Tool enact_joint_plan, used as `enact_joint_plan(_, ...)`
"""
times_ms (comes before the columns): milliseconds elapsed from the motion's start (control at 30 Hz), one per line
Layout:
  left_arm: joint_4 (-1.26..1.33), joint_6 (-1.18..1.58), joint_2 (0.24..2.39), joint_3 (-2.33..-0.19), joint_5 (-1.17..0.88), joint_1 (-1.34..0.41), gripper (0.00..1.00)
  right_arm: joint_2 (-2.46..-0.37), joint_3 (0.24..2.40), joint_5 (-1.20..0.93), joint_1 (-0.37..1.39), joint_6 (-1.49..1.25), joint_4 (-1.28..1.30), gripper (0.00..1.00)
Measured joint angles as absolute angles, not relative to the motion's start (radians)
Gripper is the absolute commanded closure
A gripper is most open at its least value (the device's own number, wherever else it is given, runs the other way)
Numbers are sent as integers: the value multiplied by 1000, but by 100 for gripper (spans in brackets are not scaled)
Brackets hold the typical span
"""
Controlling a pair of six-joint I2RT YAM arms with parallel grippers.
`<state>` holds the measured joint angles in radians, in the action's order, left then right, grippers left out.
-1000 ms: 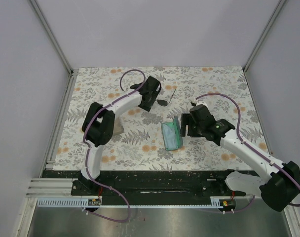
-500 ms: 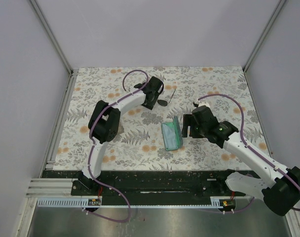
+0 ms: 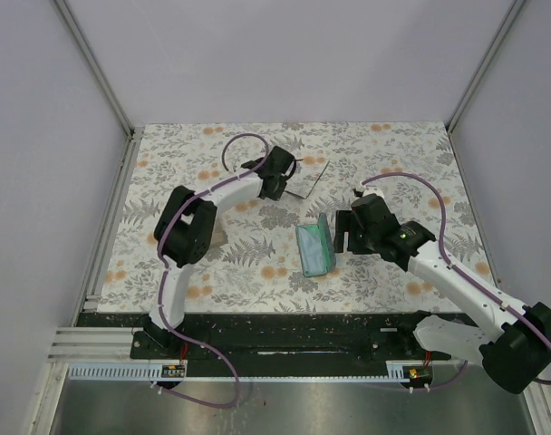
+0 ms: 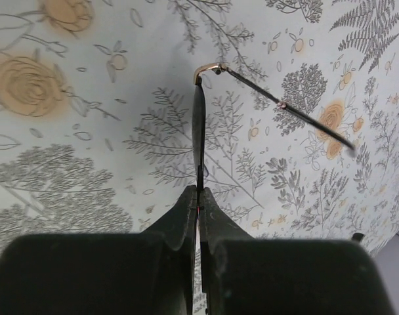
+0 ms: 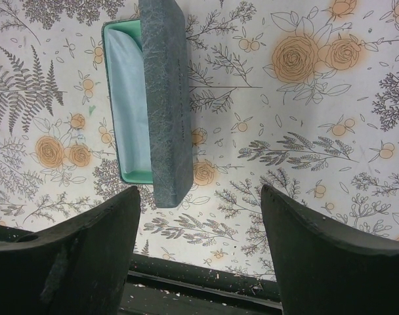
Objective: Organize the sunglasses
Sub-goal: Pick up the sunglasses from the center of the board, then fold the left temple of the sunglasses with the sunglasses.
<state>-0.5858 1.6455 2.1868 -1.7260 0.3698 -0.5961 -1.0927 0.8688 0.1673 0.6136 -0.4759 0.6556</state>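
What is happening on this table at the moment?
The left gripper is shut on the black wire-framed sunglasses, pinching them at the lens, with one temple sticking out to the side. The right gripper is open and hangs beside the open teal case, whose lid stands up. There are no sunglasses in the case yet.

floral-print tabletop (image 3: pixel 393 145) (ferns, orange blossoms) between plain lavender walls (image 3: pixel 285 54), aluminium rails (image 3: pixel 92 63) at the corners
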Motion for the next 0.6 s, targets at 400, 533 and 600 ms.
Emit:
enact_joint_plan(400,-233,1206,1748,-1256,186,-473,100,-1092,908,153,614,-482,614,24)
enact_joint_plan(533,-153,1081,1580,-1140,57,-434,100,-1059,908,62,614,-482,501,26)
enact_joint_plan(600,-122,1028,1512,-1095,-13,-425,100,-1040,899,4,614,-483,427,27)
